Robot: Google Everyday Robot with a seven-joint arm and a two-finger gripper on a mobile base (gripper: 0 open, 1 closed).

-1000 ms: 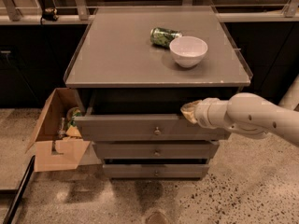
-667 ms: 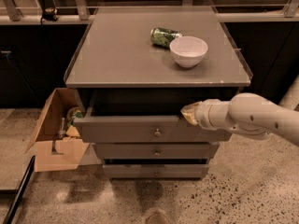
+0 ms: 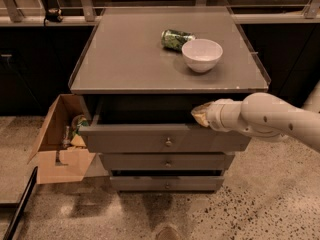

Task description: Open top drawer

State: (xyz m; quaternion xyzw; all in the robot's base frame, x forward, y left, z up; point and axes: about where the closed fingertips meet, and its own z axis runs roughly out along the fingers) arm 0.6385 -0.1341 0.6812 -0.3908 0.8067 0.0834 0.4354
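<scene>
To the left of the top drawer as you look at it, you see an open brown cardboard box (image 3: 57,151). It stands on the speckled stone floor (image 3: 270,204), just beside the drawer's left end, and holds a few small items you cannot make out.

The top drawer (image 3: 130,139) is the widest of three flat grey fronts. It stands pulled partly out from under the tabletop, so a dark gap shows behind its front. Its small round metal knob (image 3: 168,142) sits at the middle of that front.

Directly below the top drawer sits the slightly narrower grey drawer front (image 3: 145,161), and under that the narrowest grey drawer front (image 3: 145,183).

Above the top drawer, the flat grey tabletop (image 3: 125,59) carries a green can (image 3: 176,39) lying on its side. Just beside the can stands a round white bowl (image 3: 202,54), upright, and you cannot tell whether the two touch. Both stand over the drawer's right half.

Right of the knob, the hand (image 3: 201,115) shows as a pale yellowish tip at the top edge of the drawer front, at the mouth of the dark gap. The hand is shut, but you cannot tell whether it is clamped on the edge.

Behind the hand, the rounded white arm (image 3: 270,119) reaches in from the right of the top drawer, level with the drawer's upper edge.
</scene>
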